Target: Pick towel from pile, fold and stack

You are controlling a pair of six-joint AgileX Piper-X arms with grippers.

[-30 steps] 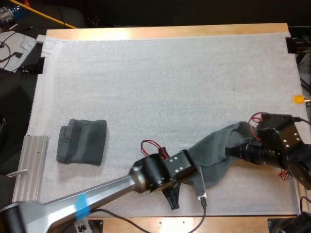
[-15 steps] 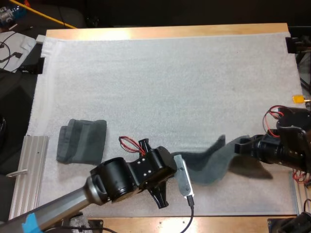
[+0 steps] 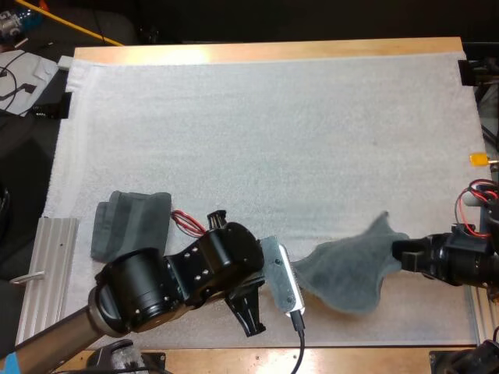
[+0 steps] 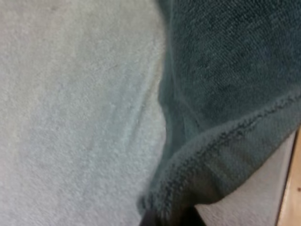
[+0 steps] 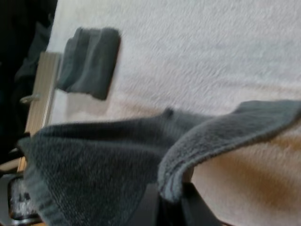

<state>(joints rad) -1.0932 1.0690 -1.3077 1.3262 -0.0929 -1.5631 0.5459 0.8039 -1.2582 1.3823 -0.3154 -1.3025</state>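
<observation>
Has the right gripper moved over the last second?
Yes. The right gripper, shut on the towel, has pulled back toward the mat's right edge and slightly toward the table's near side.

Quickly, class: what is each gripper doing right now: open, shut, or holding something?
Left gripper: shut on the loose towel, at its hem.
Right gripper: shut on the same towel's other end.

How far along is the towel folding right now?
One folded towel already lies at the mat's left. In hand: the left gripper and right gripper each pinch an edge of a loose towel. Left: fold it and stack it on the folded one.
</observation>
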